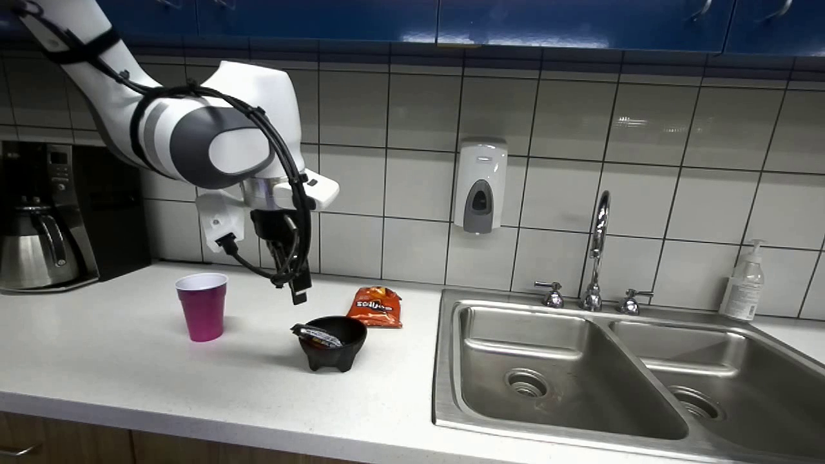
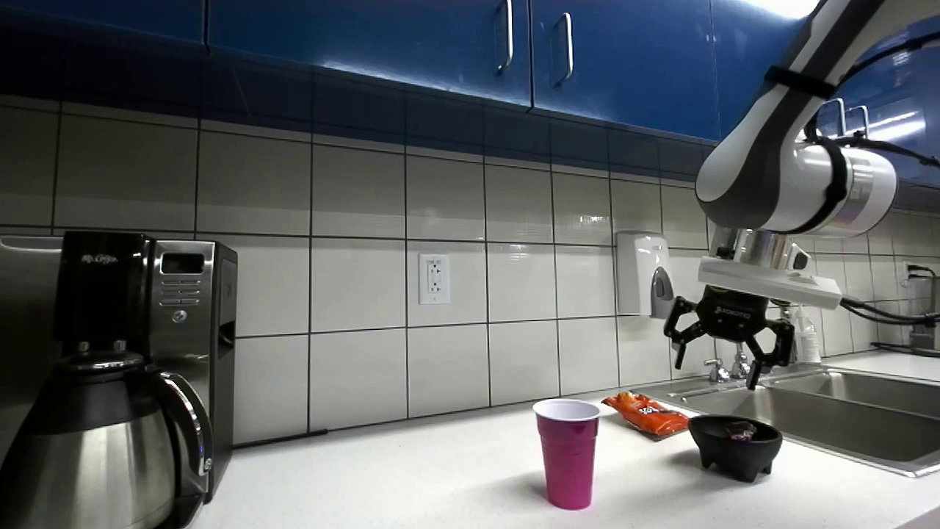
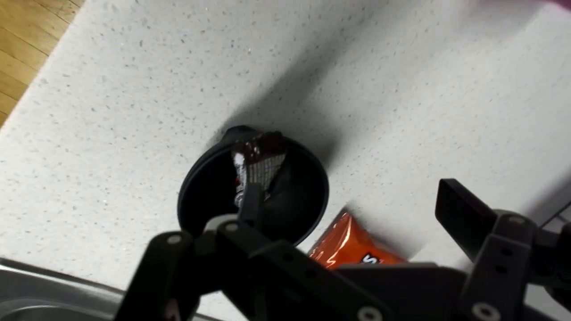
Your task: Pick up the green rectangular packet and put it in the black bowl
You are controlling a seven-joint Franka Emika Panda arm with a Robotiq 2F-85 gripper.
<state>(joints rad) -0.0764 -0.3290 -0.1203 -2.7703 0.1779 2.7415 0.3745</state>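
Note:
The green rectangular packet looks very dark, with silver-white print, in an exterior view [image 1: 320,336] and in the wrist view [image 3: 264,168]. It leans inside the black bowl [image 1: 351,341], one end resting on the rim and sticking out a little. The packet [image 2: 740,431] and the bowl [image 2: 723,457] also show in an exterior view. In the wrist view the bowl [image 3: 305,196] is partly covered by a finger. My gripper [image 2: 716,373] is open and empty, above the bowl. Its fingers are wide apart in the wrist view [image 3: 351,192].
An orange-red snack packet [image 1: 376,307] lies behind the bowl. A magenta cup [image 1: 205,308] stands upright on the white counter [image 1: 116,341]. A coffee maker [image 2: 147,367] stands at the counter's far end. The steel sink [image 1: 525,361] lies on the bowl's other side.

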